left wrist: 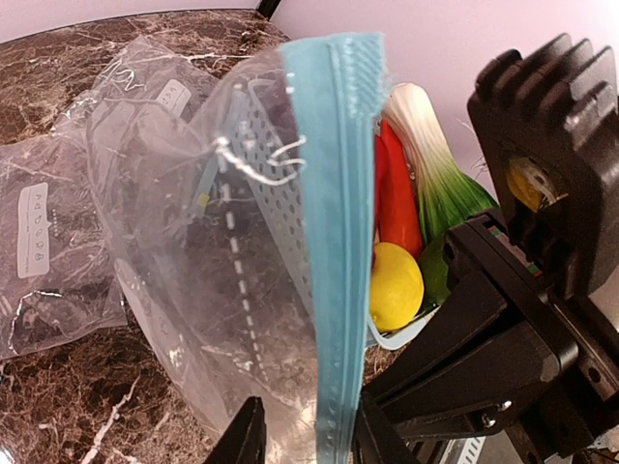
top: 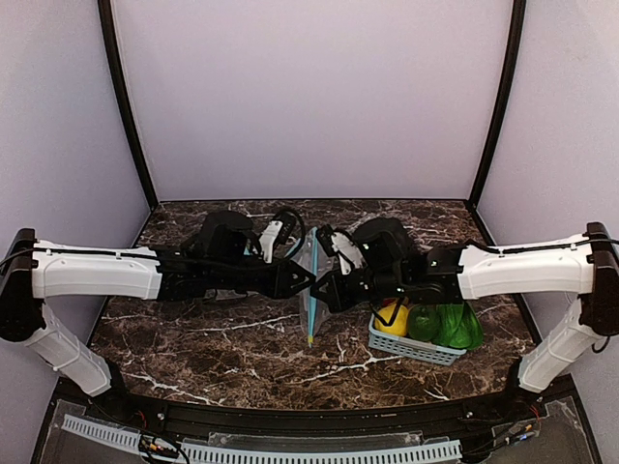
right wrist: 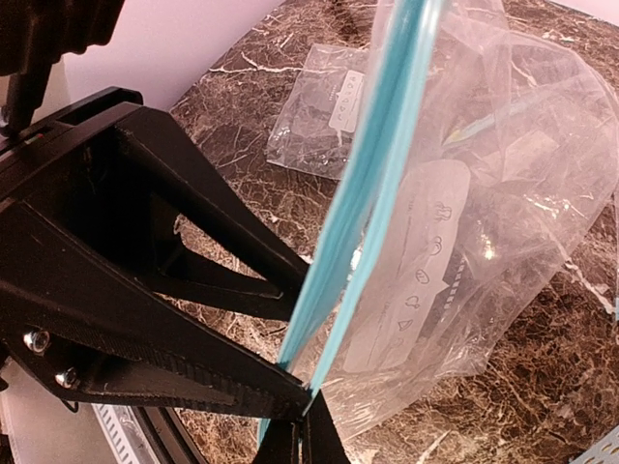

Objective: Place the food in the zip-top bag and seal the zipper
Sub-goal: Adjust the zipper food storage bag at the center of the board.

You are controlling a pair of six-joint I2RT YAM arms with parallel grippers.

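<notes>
Zip-top bag (right wrist: 464, 222) is held up off the table (top: 193, 338) by its zipper (left wrist: 338, 242), likely to work the mouth. Right claw (right wrist: 298, 435) is pinched onto the zipper. Left claw (left wrist: 308, 430) straddles it – can't tell if it clamps. Both arms reach inward, wrists nearly meeting. Food (left wrist: 401, 193) sits in the basket (top: 416, 346) – not bagged.

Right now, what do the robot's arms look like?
The left arm and right arm are fat white tubes with black joints. The left gripper and right gripper are black and boxy, each with two pointy fingers. A black cable loops by the left wrist.
</notes>
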